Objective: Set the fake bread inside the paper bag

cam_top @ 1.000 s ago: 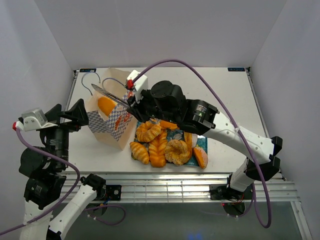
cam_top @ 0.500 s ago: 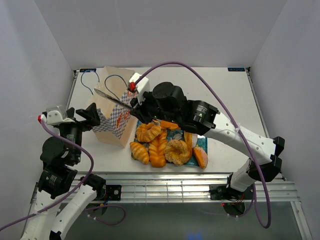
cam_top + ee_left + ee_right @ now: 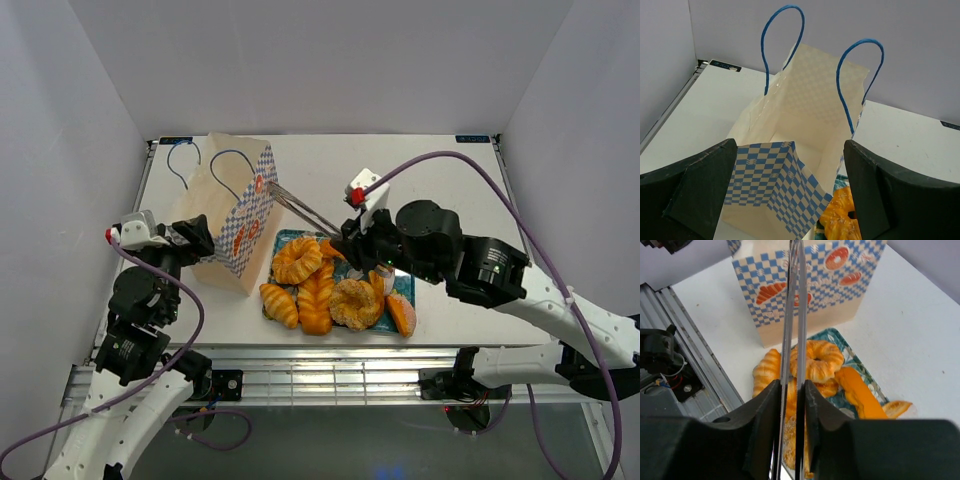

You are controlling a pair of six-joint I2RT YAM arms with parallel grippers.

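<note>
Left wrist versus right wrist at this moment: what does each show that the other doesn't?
Only the left wrist: the paper bag's open mouth and cream interior, its blue cord handles, and the left gripper's wide-open jaws flanking it. Only the right wrist: the right gripper shut on metal tongs, the bag's printed side, and the teal tray. Both: the bag, some fake bread, the white table.

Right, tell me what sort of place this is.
Probably a robot test cell: plain walls box in a white table, two arms stand at its near edge, with toy pastries and a paper bag as props.
</note>
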